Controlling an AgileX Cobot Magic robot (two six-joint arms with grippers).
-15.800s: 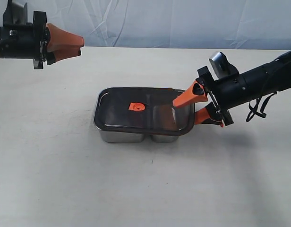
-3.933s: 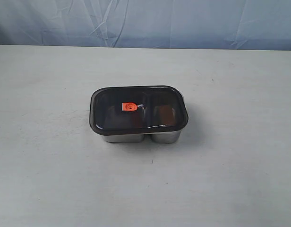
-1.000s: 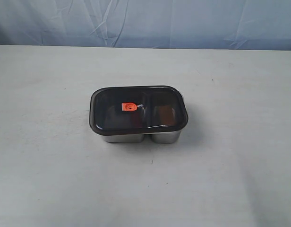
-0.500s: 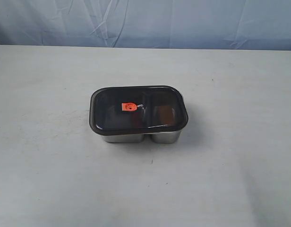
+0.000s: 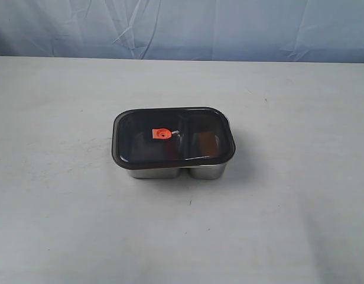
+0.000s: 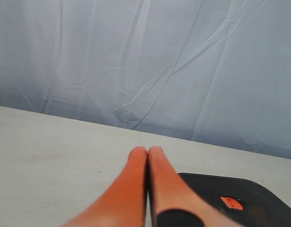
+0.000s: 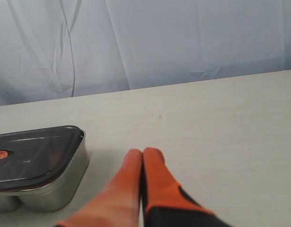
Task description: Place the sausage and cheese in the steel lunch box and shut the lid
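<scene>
One steel lunch box (image 5: 155, 173), lid (image 5: 174, 141) on, long axis across exterior view.

A pale, off-white table (image 5: 64, 225) fills most of the scene, running from the near side to a straight far edge. Its matte top shows faint scuffs and a few small dark specks, one near the middle and another toward the far right. Behind the far edge hangs a light blue-grey cloth backdrop (image 5: 241, 26) that spans left to right, creased with long folds and wrinkles that bunch most on the left. The light is soft and even, casting only faint shadows on the tabletop.
</scene>
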